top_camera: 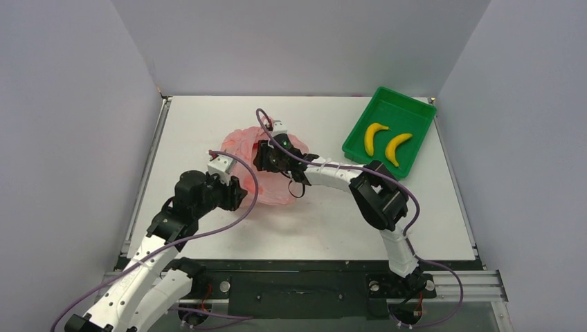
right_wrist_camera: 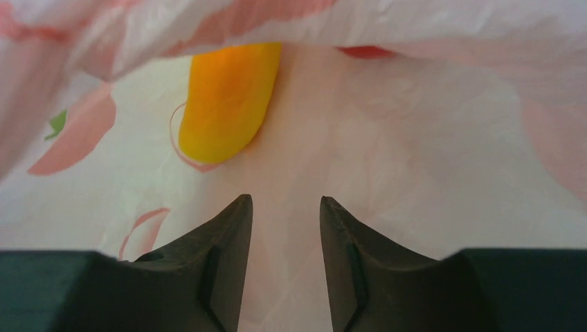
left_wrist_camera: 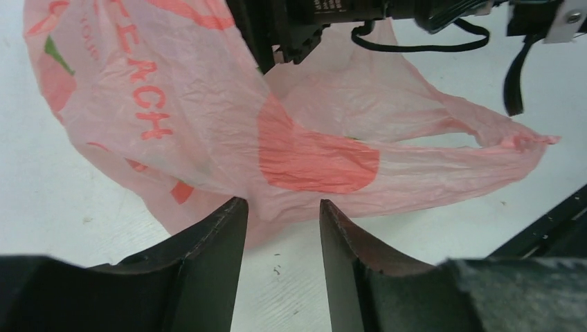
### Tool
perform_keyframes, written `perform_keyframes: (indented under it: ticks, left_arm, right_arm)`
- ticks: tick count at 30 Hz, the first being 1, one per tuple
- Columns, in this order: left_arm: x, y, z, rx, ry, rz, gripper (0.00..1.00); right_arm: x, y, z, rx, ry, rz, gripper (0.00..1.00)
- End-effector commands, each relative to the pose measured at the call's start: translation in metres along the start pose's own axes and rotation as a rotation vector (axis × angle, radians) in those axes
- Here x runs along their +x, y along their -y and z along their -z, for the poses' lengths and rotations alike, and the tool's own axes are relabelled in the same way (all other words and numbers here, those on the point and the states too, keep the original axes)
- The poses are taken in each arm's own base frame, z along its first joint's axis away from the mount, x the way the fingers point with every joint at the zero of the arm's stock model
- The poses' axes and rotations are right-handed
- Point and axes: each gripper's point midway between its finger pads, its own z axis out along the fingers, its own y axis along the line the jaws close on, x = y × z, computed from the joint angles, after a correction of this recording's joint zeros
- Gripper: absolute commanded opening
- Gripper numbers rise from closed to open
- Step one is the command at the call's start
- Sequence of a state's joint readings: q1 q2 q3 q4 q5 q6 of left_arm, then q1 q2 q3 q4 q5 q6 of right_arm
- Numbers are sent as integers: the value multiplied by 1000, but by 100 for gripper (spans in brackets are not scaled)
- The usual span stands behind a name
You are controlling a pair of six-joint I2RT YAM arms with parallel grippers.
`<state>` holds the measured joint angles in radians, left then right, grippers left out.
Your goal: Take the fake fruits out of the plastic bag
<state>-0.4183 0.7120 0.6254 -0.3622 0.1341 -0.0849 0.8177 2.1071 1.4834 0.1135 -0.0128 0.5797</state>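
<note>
Right hand point(right_wrist_camera: 284, 198) spread inside plastic bag point(right_wrist_camera: 415, 124), mango point(right_wrist_camera: 228, 97) ahead, left hand point(left_wrist_camera: 282, 202) spread outside

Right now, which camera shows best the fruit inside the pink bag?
The right wrist view: the orange-yellow fruit lies visible inside the bag. The top and left wrist views show only the bag.

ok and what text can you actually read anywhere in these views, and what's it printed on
"EACH": large red letters on the pink plastic bag, maybe part of a longer word.
Smaller red print above it on the bag: too blurred to read.
White print on the right arm's black housing: too small to read.
</note>
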Motion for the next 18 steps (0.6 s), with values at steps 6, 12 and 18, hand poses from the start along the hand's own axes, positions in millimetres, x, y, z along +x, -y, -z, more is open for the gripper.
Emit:
perform_keyframes:
  ticks: [6,12,18]
  left_arm:
    - [-73,30,27,108,133,133,43]
    - [-101,-27,39,-156,180,349,39]
    - [-101,-112,17,-244,211,628,37]
  right_arm:
    - [-13,-48,16,-275,-12,-27,56]
    - [-19,-57,1,-316,-13,-148,61]
    - [-21,-63,-13,-342,-3,-297,78]
